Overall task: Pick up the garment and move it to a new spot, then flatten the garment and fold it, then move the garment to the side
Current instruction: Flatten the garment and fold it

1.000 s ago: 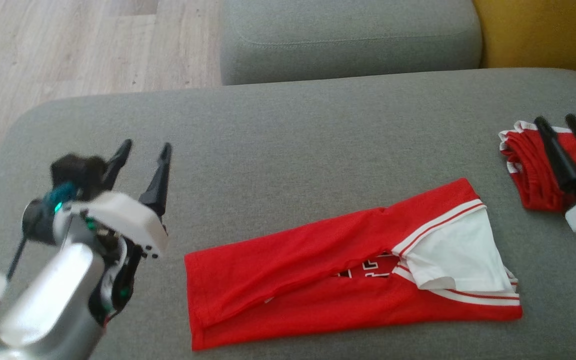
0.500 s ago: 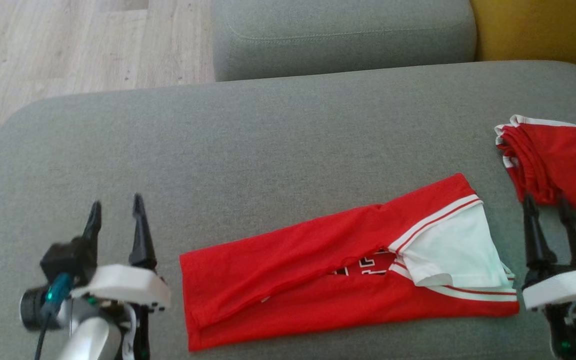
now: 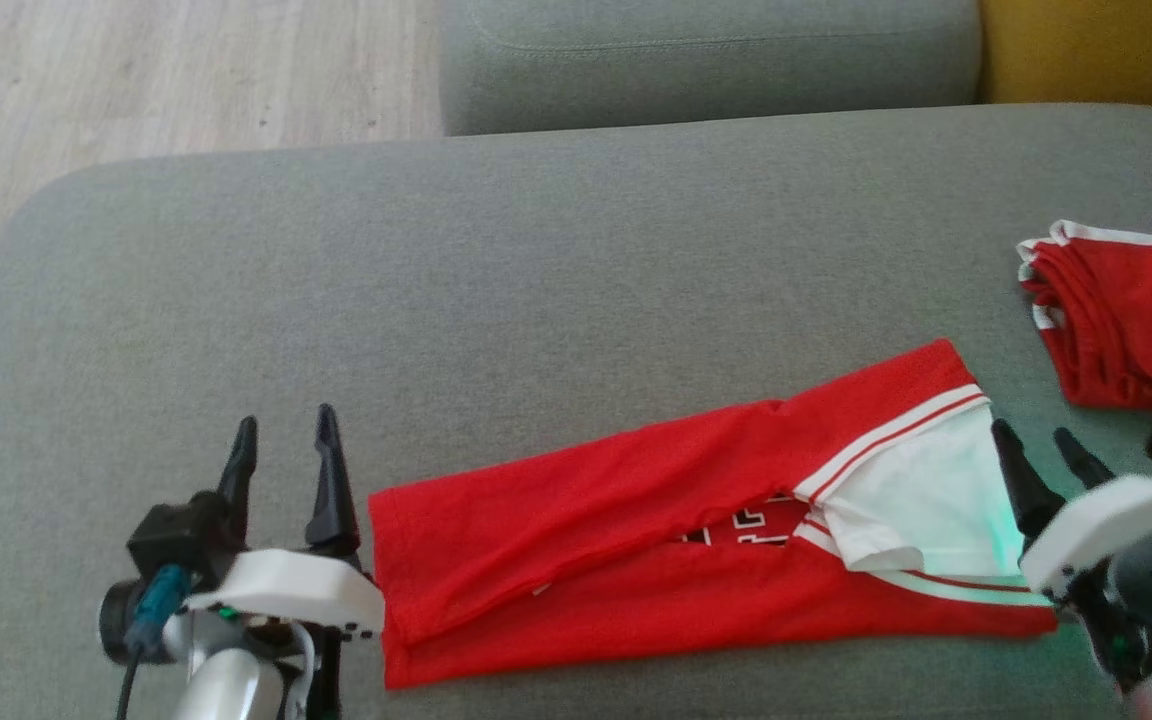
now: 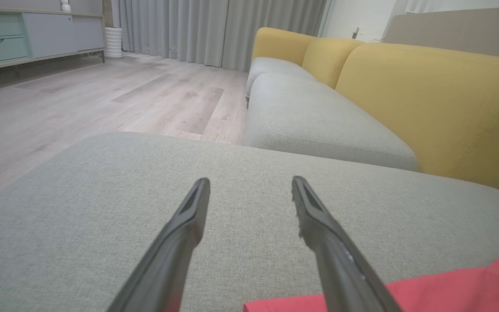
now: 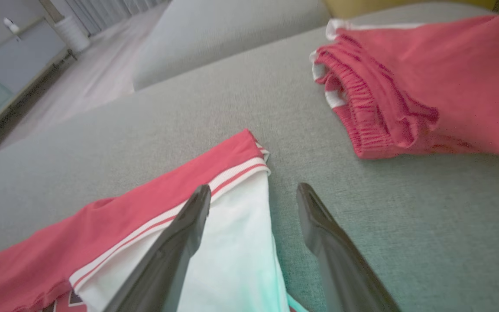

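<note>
The garment is a red jersey with white sleeve panels and striped trim, lying folded lengthwise into a long strip on the grey cushion. My left gripper stands open just beside its left end, nothing between the fingers; the left wrist view shows that gripper over bare cushion with the red edge at lower right. My right gripper is open at the strip's right end, at the white panel's edge. In the right wrist view, that gripper has its left finger over the white panel.
A second red piece with white trim lies bunched at the cushion's right; it is also in the right wrist view. Another grey cushion and a yellow backrest lie beyond. Wooden floor is off the far-left edge.
Both grippers have come down and inward to the ends of the jersey strip, the right one leaving the bunched red piece. The head camera has shifted a little. Both stay open.
</note>
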